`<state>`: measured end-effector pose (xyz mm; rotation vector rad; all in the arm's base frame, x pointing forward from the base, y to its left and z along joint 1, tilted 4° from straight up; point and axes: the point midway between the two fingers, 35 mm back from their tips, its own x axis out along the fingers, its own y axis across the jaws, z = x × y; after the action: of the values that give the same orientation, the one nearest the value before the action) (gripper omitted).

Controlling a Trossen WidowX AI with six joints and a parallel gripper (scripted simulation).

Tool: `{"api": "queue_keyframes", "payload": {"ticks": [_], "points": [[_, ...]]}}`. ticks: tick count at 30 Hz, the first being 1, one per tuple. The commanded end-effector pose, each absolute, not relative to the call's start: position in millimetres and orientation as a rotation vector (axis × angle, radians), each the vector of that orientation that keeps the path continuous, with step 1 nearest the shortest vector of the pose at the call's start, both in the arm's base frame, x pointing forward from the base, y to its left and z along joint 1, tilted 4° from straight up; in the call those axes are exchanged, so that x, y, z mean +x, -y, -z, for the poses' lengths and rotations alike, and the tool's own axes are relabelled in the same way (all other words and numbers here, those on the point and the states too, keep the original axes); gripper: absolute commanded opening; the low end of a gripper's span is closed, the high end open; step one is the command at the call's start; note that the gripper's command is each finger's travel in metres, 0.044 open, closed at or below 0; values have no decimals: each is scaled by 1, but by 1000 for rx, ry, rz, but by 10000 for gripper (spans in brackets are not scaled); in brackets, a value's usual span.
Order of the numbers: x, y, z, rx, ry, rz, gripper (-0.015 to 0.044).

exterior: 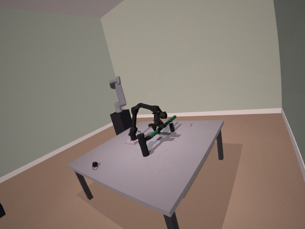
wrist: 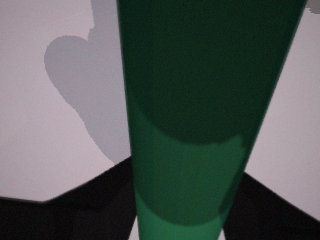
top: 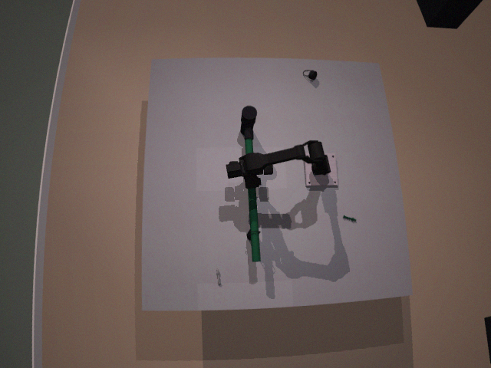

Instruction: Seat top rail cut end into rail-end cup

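Note:
The green rail [top: 255,245] [exterior: 169,120] [wrist: 185,175] runs from the big black post [top: 248,113] [exterior: 143,147] out past the small post [exterior: 171,127]. Its near end meets the mouth of the black rail-end cup [top: 248,134] [exterior: 148,138], high on the big post; how deep it sits inside is hidden. The band cannot be told apart from the dark post. A thin loop goes around the rail above the small post. My gripper [top: 251,169] [exterior: 156,130] [wrist: 181,162] is shut on the rail between the posts, with a dark finger on each side.
A small black looped cap [top: 312,74] [exterior: 95,164] lies near a table corner. A small green piece [top: 349,218] [exterior: 139,131] lies beyond the arm's base plate [top: 334,179]. A thin grey piece [top: 218,277] [exterior: 191,124] lies near the rail's far end.

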<state>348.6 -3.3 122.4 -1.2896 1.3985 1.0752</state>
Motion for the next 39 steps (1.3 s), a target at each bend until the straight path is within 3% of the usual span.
{"api": "queue_keyframes", "payload": {"ticks": [1, 39], "points": [[348, 5, -126, -1294, -1406, -1068, 0], [347, 9, -129, -1296, -1409, -1066, 0]]}}
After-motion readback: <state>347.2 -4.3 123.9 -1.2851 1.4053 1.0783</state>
